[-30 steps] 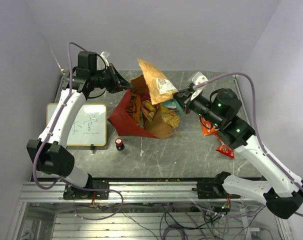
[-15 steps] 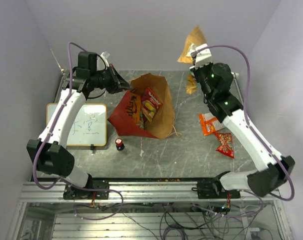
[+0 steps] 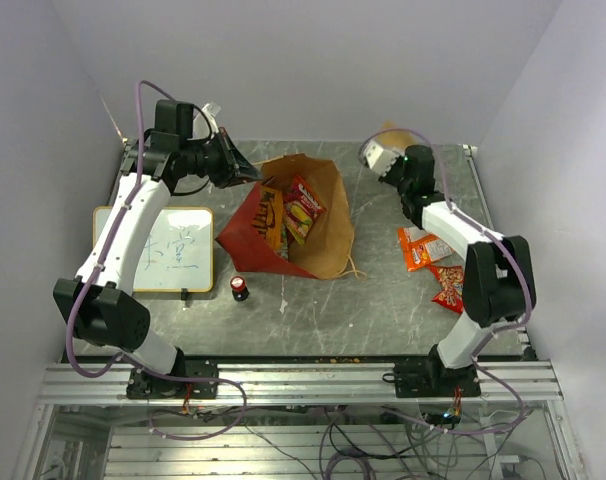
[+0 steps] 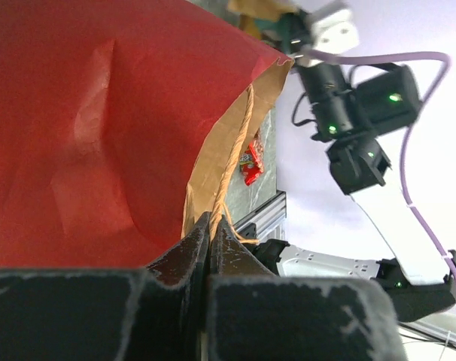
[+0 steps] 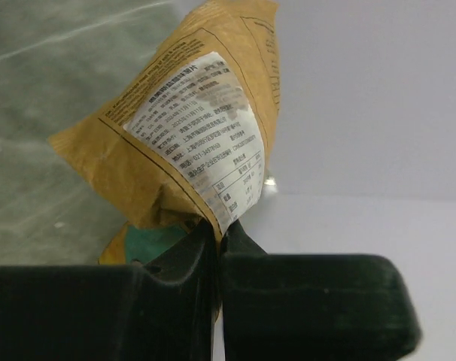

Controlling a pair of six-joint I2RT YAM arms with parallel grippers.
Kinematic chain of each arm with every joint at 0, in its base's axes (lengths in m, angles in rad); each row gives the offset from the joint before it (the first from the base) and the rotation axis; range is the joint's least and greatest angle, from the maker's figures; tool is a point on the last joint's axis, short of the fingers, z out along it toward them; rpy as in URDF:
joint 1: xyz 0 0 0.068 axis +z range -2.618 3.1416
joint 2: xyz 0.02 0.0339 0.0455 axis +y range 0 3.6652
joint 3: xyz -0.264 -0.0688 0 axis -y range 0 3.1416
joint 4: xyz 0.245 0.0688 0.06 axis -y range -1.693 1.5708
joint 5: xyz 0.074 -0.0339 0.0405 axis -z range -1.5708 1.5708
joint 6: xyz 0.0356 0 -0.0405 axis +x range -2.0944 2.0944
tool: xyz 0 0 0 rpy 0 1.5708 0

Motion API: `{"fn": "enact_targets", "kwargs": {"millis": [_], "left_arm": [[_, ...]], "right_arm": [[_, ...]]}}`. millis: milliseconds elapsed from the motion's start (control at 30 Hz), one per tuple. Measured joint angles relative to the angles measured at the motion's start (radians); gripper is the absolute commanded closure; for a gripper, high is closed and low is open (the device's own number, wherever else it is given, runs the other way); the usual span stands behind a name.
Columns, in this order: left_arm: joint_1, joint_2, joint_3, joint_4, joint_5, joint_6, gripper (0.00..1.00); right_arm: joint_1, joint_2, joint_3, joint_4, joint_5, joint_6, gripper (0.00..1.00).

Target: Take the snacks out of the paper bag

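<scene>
Top external view: The left gripper (image 3: 249,174) is standing pressed together at the far-left rim of the paper bag (image 3: 328,235). The bag is standing upright on the surface (image 3: 383,310), mouth held open. A red chip bag (image 3: 304,205) and a darker packet beside it are lying just inside that mouth. The right gripper (image 3: 386,142) is reaching to the far right corner, well apart from the paper bag, with the large orange bag (image 3: 395,128) showing at its tip. Two small packets (image 3: 423,248) are lying on the surface beside the right arm.

Left wrist view: The left gripper (image 4: 211,226) is pinching the cord handle (image 4: 235,150). The red wall of the bag (image 4: 100,128) is rising just beside it. The paper looks thin and likely to crease or tear under a hard pull.

Right wrist view: The right gripper (image 5: 219,235) is clamping a lower corner of the large orange bag (image 5: 190,113), which is hanging crumpled above the jaws. A teal patch (image 5: 149,242) is showing beneath it; whether it is pinched as well cannot be told.

Assessment: The packets appear light, soft and slippery. A pinch on a sealed edge or corner should be securing them best; squeezing the middle is risking crushed contents.
</scene>
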Motion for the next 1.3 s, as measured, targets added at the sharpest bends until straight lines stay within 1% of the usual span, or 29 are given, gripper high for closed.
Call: {"fn": "enact_targets", "kwargs": {"millis": [33, 67, 100, 133, 167, 200, 300, 400, 567, 667, 733, 800, 933, 1033, 1100, 1200, 1300], "left_arm": [[0.0, 0.0, 0.0, -0.003, 0.0, 0.001, 0.93], [0.0, 0.0, 0.0, -0.006, 0.0, 0.003, 0.93], [0.0, 0.0, 0.0, -0.008, 0.0, 0.006, 0.93], [0.0, 0.0, 0.001, -0.011, 0.0, 0.008, 0.93], [0.0, 0.0, 0.001, -0.014, -0.001, 0.011, 0.93], [0.0, 0.0, 0.001, -0.016, -0.003, 0.013, 0.93], [0.0, 0.0, 0.001, -0.018, -0.003, 0.013, 0.93], [0.0, 0.0, 0.001, -0.009, -0.003, 0.006, 0.93], [0.0, 0.0, 0.019, -0.01, -0.003, 0.007, 0.93], [0.0, -0.002, 0.025, -0.001, -0.003, 0.0, 0.93], [0.0, -0.002, 0.024, 0.002, -0.003, -0.008, 0.93], [0.001, -0.002, 0.023, 0.004, -0.003, -0.013, 0.93], [0.002, -0.002, 0.023, 0.005, -0.003, -0.017, 0.93], [0.002, -0.003, 0.023, 0.006, -0.004, -0.021, 0.93], [0.002, -0.006, 0.018, 0.011, -0.007, -0.025, 0.93], [0.002, -0.015, 0.003, 0.016, -0.009, -0.032, 0.93], [0.002, -0.016, -0.001, 0.015, -0.011, -0.036, 0.93]], "right_arm": [[-0.001, 0.029, -0.014, 0.001, -0.025, -0.029, 0.87], [0.002, 0.053, -0.031, 0.003, -0.047, -0.047, 0.66], [0.005, 0.07, -0.046, 0.004, -0.066, -0.049, 0.51], [0.011, 0.088, -0.066, 0.012, -0.094, -0.046, 0.43], [0.018, 0.1, -0.079, 0.01, -0.121, -0.033, 0.36], [0.025, 0.107, -0.085, 0.0, -0.154, -0.011, 0.25], [0.035, 0.105, -0.072, -0.031, -0.267, 0.1, 0.16], [0.032, 0.068, -0.062, -0.064, -0.345, 0.23, 0.15], [0.019, -0.057, -0.057, -0.15, -0.43, 0.464, 0.12], [0.003, -0.122, -0.057, -0.15, -0.441, 0.616, 0.11], [-0.016, -0.131, -0.048, -0.143, -0.432, 0.717, 0.12], [-0.046, -0.089, 0.006, -0.165, -0.406, 0.837, 0.13], [-0.094, 0.104, 0.191, -0.24, -0.346, 1.033, 0.15], [-0.101, 0.218, 0.256, -0.314, -0.315, 1.107, 0.15], [-0.093, 0.25, 0.232, -0.343, -0.29, 1.122, 0.14], [-0.072, 0.254, 0.159, -0.36, -0.245, 1.103, 0.13], [-0.053, 0.258, 0.125, -0.367, -0.188, 1.029, 0.11]]}}
